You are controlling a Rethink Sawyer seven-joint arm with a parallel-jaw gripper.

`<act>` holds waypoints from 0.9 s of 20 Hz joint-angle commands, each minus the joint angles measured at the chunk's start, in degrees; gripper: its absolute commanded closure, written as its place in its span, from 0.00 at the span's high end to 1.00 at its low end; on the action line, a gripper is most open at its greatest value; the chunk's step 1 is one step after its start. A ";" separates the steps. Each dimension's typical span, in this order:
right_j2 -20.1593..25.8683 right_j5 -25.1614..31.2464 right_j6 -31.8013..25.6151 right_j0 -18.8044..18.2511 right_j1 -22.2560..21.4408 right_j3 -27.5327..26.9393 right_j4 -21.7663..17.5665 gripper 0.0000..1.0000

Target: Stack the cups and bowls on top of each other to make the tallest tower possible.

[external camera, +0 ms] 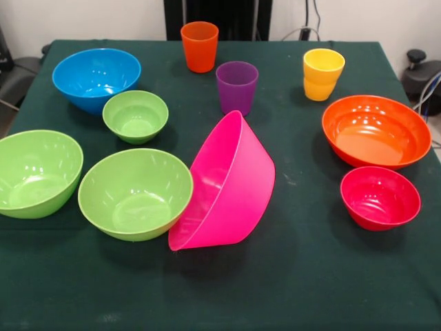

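Three cups stand upright at the far side of the table: an orange cup, a purple cup and a yellow cup. The bowls are spread over the cloth: a blue bowl, a small lime green bowl, two larger lime green bowls, an orange bowl and a small red bowl. A large pink bowl is tipped on its side, leaning against the nearer green bowl. Nothing is stacked. No gripper shows.
A dark green cloth covers the table. The robot's black pedestal stands behind the far edge. Dark equipment and cables sit off the table at the right and left.
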 commanded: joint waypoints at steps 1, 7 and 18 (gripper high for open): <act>-2.82 -0.34 3.30 -0.72 5.35 -1.53 -2.74 1.00; -4.98 -5.17 6.29 0.97 9.11 -2.72 -3.43 1.00; -8.00 -4.90 8.70 3.68 13.76 -7.89 -1.55 1.00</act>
